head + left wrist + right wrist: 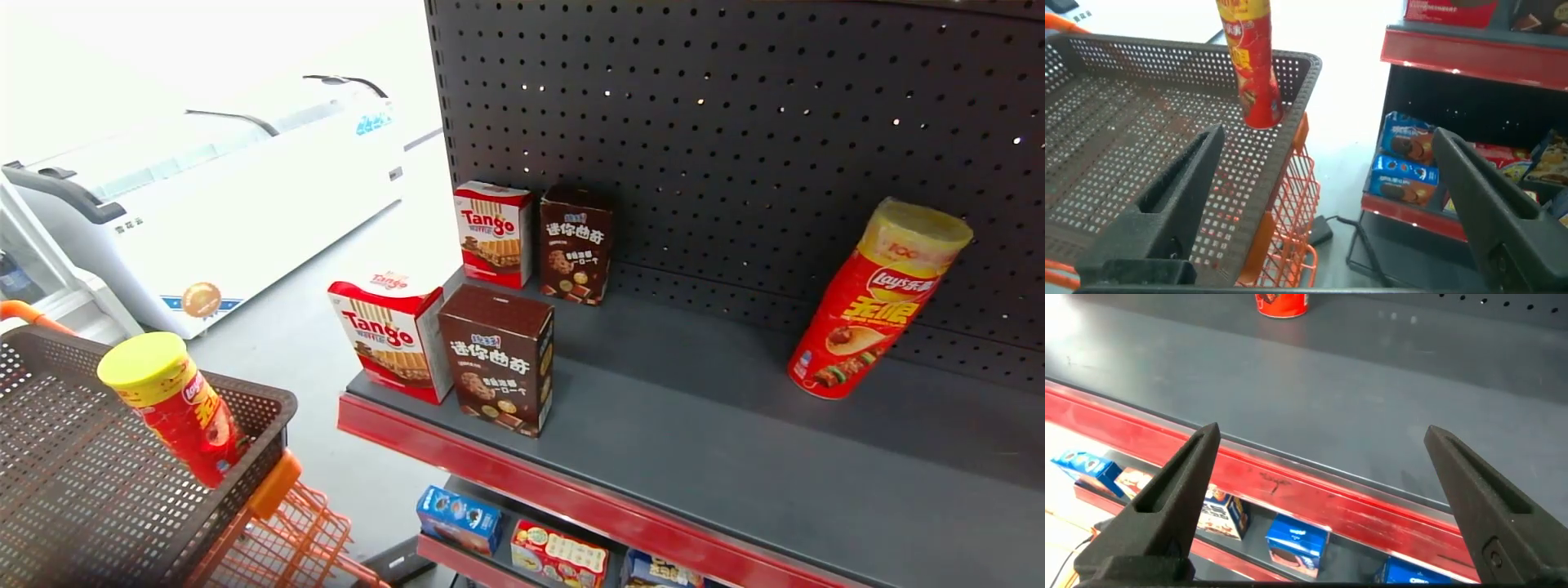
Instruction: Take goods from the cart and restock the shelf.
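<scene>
A chip can (171,404) stands in the cart (65,457) corner nearest the shelf (694,433). The left pincer (1328,139) faces it wide open and empty, likely lined up for the grab. The right pincer (1323,434), also spread and empty, hangs by the shelf's front edge.

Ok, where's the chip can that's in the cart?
Head view, lower left: the chip can stands in the cart basket, in the corner nearest the shelf, left of the wafer box.
</scene>
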Controlling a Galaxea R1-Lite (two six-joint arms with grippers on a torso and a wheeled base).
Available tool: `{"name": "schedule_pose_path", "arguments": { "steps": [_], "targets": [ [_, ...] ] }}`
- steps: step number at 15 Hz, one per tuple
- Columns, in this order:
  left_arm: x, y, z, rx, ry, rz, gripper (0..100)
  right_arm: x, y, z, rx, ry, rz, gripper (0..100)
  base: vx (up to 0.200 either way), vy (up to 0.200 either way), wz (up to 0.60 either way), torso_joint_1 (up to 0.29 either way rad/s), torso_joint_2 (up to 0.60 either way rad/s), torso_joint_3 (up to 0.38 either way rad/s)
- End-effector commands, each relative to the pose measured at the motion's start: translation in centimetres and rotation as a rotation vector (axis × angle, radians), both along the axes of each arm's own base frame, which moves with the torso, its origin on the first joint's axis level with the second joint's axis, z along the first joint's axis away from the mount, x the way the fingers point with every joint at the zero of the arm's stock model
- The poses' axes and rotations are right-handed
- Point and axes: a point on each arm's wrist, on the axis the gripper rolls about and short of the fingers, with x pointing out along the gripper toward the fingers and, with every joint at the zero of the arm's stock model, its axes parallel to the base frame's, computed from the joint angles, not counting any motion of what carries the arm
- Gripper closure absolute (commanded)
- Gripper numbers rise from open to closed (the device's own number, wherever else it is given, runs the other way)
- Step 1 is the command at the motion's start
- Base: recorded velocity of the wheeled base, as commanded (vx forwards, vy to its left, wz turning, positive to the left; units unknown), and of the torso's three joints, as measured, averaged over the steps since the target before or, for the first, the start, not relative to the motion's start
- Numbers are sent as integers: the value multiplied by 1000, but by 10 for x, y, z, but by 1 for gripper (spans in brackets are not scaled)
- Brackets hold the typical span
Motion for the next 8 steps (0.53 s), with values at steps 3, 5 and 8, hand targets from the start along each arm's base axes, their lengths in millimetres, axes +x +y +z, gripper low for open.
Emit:
{"name": "schedule_pose_path", "arguments": {
  "steps": [3, 5, 8],
  "targets": [
    [44, 1, 73, -13, 214, 31, 0, 0, 0, 0, 0, 0, 1, 0, 0, 0, 0, 0, 0, 0],
    [71, 7, 83, -67, 281, 100, 0, 0, 0, 0, 0, 0, 1, 0, 0, 0, 0, 0, 0, 0],
    [105, 21, 70, 63, 412, 117, 0, 0, 0, 0, 0, 0, 1, 0, 0, 0, 0, 0, 0, 0]
  ]
}}
